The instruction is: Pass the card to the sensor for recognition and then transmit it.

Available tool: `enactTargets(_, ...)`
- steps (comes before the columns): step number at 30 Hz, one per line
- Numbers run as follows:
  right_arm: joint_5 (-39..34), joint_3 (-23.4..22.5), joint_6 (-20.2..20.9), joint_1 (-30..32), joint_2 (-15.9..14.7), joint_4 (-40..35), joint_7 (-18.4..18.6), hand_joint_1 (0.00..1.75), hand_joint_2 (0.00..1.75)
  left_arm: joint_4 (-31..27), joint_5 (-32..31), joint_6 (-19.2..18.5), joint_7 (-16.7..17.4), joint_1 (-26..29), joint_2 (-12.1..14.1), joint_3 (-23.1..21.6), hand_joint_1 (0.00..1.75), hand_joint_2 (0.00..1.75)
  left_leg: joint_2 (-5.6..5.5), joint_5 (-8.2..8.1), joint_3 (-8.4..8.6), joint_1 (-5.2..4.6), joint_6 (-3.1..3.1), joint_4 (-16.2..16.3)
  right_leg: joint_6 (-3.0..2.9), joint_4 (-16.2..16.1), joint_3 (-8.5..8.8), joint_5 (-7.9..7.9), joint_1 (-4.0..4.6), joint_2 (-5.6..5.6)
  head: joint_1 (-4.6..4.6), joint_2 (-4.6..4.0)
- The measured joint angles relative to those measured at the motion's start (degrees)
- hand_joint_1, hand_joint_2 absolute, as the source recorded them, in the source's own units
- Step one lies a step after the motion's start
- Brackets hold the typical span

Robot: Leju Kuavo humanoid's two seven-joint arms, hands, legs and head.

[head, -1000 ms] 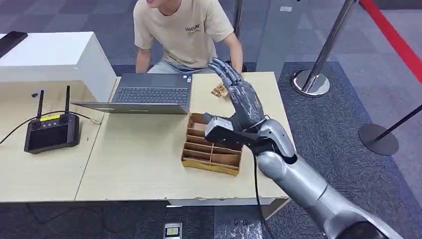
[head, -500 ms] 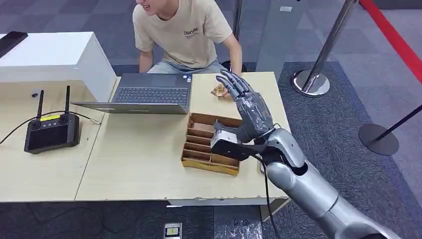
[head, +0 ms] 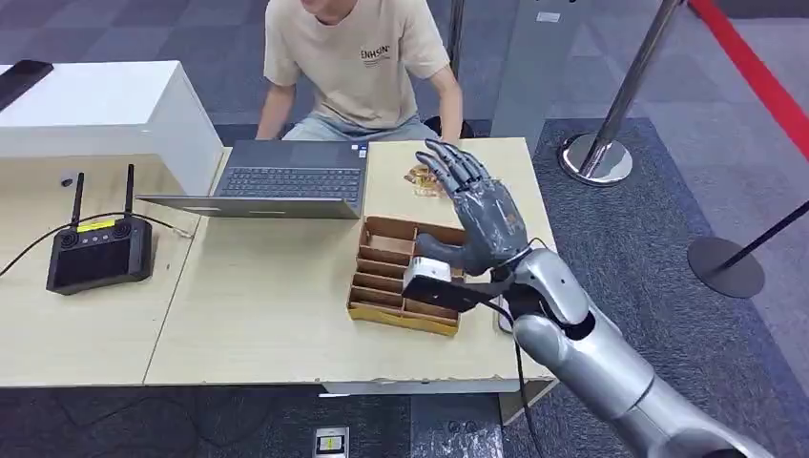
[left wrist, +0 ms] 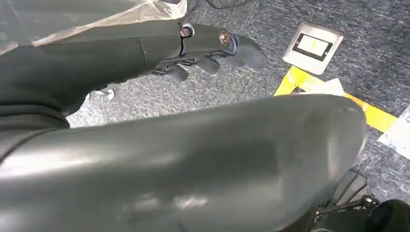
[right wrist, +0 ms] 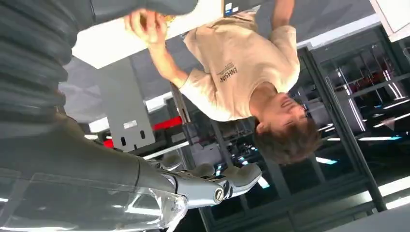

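The bench (head: 277, 315) carries a laptop (head: 286, 179) and, directly beneath the raised right hand (head: 482, 215), a compartmented cardboard tray (head: 391, 286). A person (head: 358, 62) sits beyond the hand, one hand resting on a small object (head: 423, 178) just past the fingertips. The right hand is raised with fingers spread apart and holds nothing. The left hand (left wrist: 212, 50) hangs over the floor, fingers open, empty. The card lies on the bench just past the right hand's fingertips. Judged step: no card is in hand, so pickup is still outstanding. Next move requires lowering the right hand onto the card.
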Motion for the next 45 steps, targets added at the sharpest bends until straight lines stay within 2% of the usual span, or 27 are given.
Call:
enactTargets(3,0.07,0.11,0.02,0.09,-0.09,0.35,0.00,0.23,1.75,0.00,0.02,-0.04,0.09,0.00,0.00,0.00,0.00,0.00,0.00,0.00,-0.01,0.00,0.00,0.00,0.00,0.00,0.00,0.00,0.00,0.00,0.00,0.00)
enactTargets(5,0.35,0.37,0.04,0.12,-0.17,0.59,0.00,0.42,1.75,0.00,0.15,-0.20,0.13,0.00,0.00,0.02,0.00,0.00,0.00,0.00,0.00,0.00,0.00,0.00,0.00,0.00,0.00,0.00,0.00,0.00,0.00,0.00)
enactTargets(12,0.20,0.90,-0.33,1.00,-0.48,1.75,-0.37,0.40,1.75,0.00,0.33,-0.61,0.57,0.08,0.00,0.04,0.00,0.00,0.00,0.00,-0.01,0.00,0.00,0.00,0.00,0.00,0.00,0.00,0.00,0.00,0.02,0.00)
enactTargets(14,0.15,0.94,-0.61,1.32,-0.48,2.14,-0.70,0.68,1.75,0.00,0.28,-0.70,0.55,0.11,0.00,0.04,0.00,0.00,0.00,0.00,-0.01,0.00,0.00,0.00,0.00,0.00,0.00,0.00,0.00,0.00,0.02,0.00)
enactTargets(15,0.15,0.98,-0.63,1.41,-0.48,2.34,-0.74,0.66,1.75,0.00,0.17,-0.70,0.55,0.10,0.00,0.04,0.00,0.00,0.00,0.00,-0.01,0.00,0.00,0.00,0.00,0.00,0.00,0.00,0.00,0.00,0.00,0.00)
enactTargets(16,0.20,1.03,-0.66,1.52,-0.48,2.60,-0.79,0.82,1.75,0.00,0.17,-0.70,0.57,0.10,0.00,0.04,0.00,0.00,0.00,0.00,0.00,0.00,0.00,0.00,0.00,0.00,0.00,0.00,0.00,0.00,0.00,0.00)
enactTargets(17,0.30,1.07,-0.66,1.65,-0.48,2.77,-0.79,0.86,1.75,0.00,0.17,-0.70,0.57,0.10,0.00,0.04,0.00,0.00,0.00,0.00,0.00,0.00,0.00,0.00,0.00,0.00,0.00,0.00,0.00,0.00,0.00,0.00)
enactTargets(18,0.46,1.09,-0.72,1.76,-0.48,2.97,-0.79,0.82,1.75,0.00,0.17,-0.68,0.57,0.10,0.00,0.04,0.00,0.00,0.00,0.00,-0.01,0.00,0.00,-0.01,0.00,0.00,0.00,0.00,0.00,0.00,0.00,0.00)
enactTargets(19,0.55,1.11,-0.76,1.87,-0.48,3.17,-0.77,0.70,1.75,0.00,0.18,-0.68,0.55,0.10,0.00,0.04,0.00,0.00,0.00,0.00,-0.01,0.00,0.00,-0.01,0.00,0.00,0.00,0.00,0.00,0.00,0.00,0.00)
enactTargets(20,0.59,1.14,-0.83,1.97,-0.48,3.28,-0.76,0.45,1.75,0.00,0.17,-0.68,0.55,0.10,0.00,0.04,0.00,0.00,0.00,0.00,0.00,0.00,0.00,0.00,0.00,0.00,0.00,0.00,0.00,0.00,0.00,0.00)
enactTargets(21,0.63,1.18,-0.92,2.02,-0.48,3.43,-0.77,0.44,1.75,0.00,0.17,-0.68,0.55,0.10,0.00,0.04,0.00,0.00,0.00,0.00,0.00,0.00,0.00,0.00,0.00,0.00,0.00,0.00,0.00,0.00,-0.02,0.00)
enactTargets(25,0.70,1.38,-1.25,2.40,-0.48,4.04,-0.77,0.47,1.75,0.00,0.17,-0.68,0.55,0.11,0.00,0.04,0.00,0.00,0.00,0.00,0.00,0.00,0.00,0.00,0.00,0.00,0.00,0.00,0.00,0.00,0.00,0.00)
enactTargets(32,1.29,1.81,-1.92,3.49,-0.48,5.27,-0.50,0.33,1.75,0.00,0.35,-0.59,0.48,0.11,0.00,0.11,0.00,0.00,0.00,0.00,-0.01,0.00,0.00,-0.01,0.00,0.00,0.00,0.00,0.00,0.00,0.00,0.00)
enactTargets(45,1.84,2.27,-2.93,5.34,-0.44,7.63,-0.31,0.44,1.75,0.00,0.48,-0.55,0.50,0.14,0.00,0.13,0.00,0.00,-0.01,0.00,0.00,0.00,0.00,-0.01,0.00,0.00,0.00,0.00,0.00,0.00,0.00,0.00)
